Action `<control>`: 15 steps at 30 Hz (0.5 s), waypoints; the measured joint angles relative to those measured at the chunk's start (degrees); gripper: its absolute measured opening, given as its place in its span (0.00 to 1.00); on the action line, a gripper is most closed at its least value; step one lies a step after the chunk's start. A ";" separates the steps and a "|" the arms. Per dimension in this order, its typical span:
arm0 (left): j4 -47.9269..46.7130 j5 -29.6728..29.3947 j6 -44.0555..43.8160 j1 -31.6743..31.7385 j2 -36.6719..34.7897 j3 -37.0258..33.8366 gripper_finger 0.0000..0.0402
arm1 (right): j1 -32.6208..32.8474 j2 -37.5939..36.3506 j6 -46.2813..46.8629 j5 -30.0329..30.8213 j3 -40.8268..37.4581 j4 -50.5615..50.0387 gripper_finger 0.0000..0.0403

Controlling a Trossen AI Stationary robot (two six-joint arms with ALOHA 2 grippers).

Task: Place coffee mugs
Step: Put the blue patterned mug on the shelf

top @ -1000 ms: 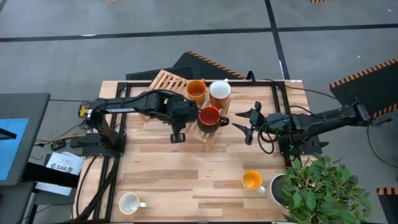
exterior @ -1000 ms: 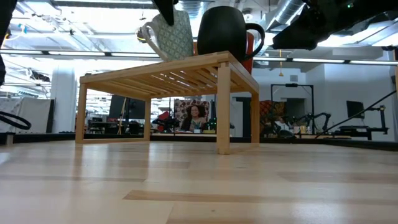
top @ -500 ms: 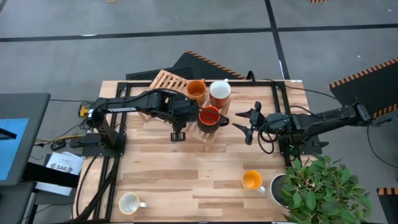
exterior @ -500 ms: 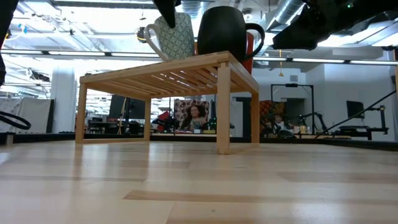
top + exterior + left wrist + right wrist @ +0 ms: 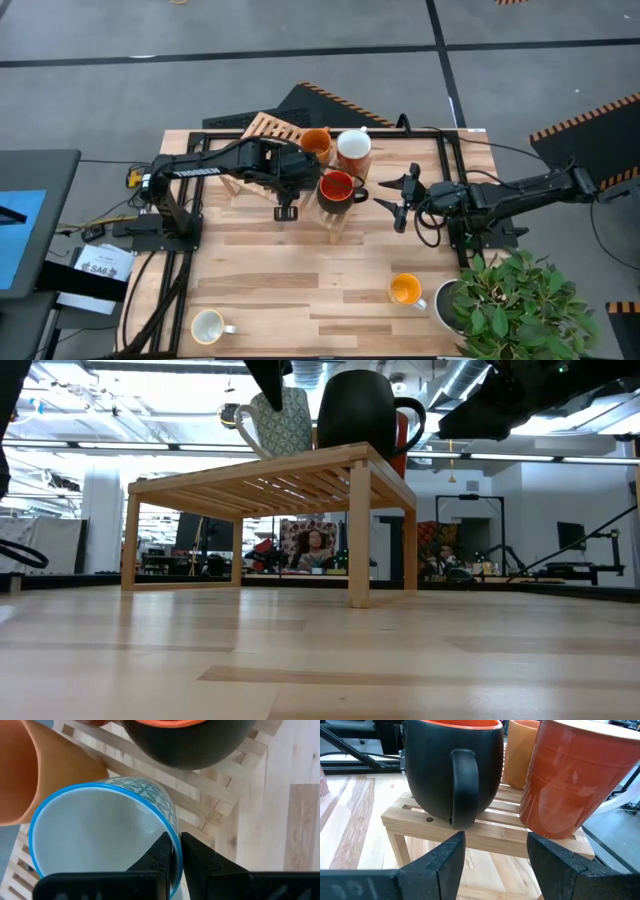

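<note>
High view: the slatted wooden rack [image 5: 262, 131] stands at the table's twelve o'clock. On it the left gripper [image 5: 172, 851] pinches the rim of the pale blue-grey patterned ceramic mug [image 5: 102, 830], at nine o'clock of the dark red-lined mug [image 5: 337, 187]. The step looks like setting down; release comes next. At three o'clock, the right gripper [image 5: 398, 199] waits, jaws spread.

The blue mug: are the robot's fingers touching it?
Touching. The left wrist view shows the left gripper pinching the blue mug's rim between its fingers.

The left claw [image 5: 298, 172] covers the pale blue-grey mug [image 5: 107, 827] from above (rim cut off by the wrist view's edge).
</note>
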 joint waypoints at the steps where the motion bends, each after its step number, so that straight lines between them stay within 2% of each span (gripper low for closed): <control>1: 0.08 0.42 0.05 0.18 0.00 0.00 0.05 | 0.00 0.00 0.00 0.02 0.00 0.00 0.59; 10: 2.75 4.38 1.58 0.56 0.00 -0.02 0.05 | 0.00 0.00 0.02 0.02 0.00 0.01 0.59; 15: 2.77 4.36 1.58 0.56 0.00 -0.02 0.05 | 0.00 0.00 0.04 0.02 0.00 0.01 0.59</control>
